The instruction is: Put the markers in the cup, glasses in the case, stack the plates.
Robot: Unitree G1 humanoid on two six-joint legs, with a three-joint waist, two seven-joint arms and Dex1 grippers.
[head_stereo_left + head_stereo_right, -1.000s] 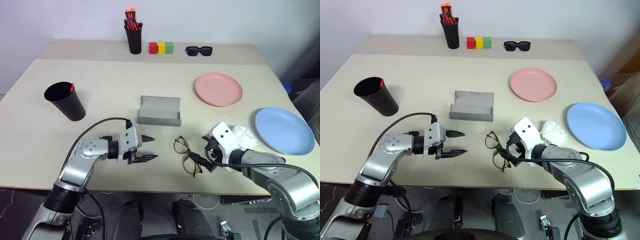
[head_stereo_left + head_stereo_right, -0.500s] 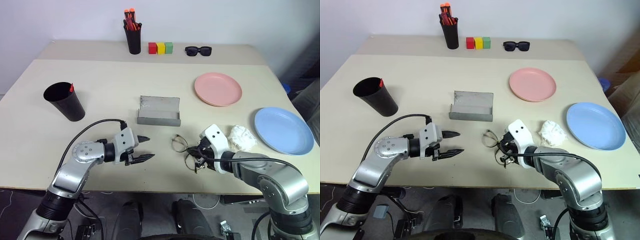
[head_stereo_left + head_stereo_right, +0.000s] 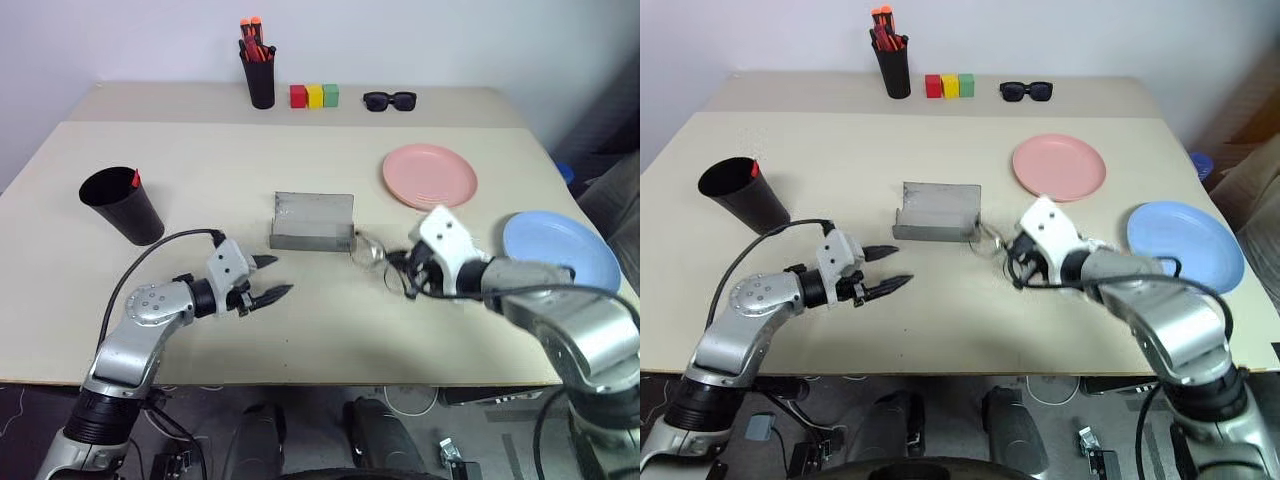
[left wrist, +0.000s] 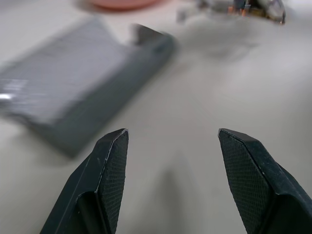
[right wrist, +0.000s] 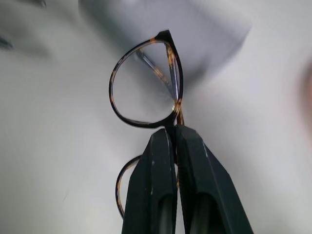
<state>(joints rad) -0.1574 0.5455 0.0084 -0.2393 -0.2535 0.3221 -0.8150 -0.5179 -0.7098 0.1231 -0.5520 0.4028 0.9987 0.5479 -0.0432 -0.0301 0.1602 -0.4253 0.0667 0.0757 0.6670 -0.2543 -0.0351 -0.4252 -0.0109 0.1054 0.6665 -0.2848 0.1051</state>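
- Between my right gripper's [image 5: 169, 146] closed fingers sits the bridge of the glasses [image 5: 146, 85], lifted off the table [image 3: 200, 160] so they can go into the case [image 3: 313, 222] just beside them
- Case lies open, lid upright, ready to receive
- My left gripper [image 3: 268, 282] hovers apart and empty near the case, likely to steady it
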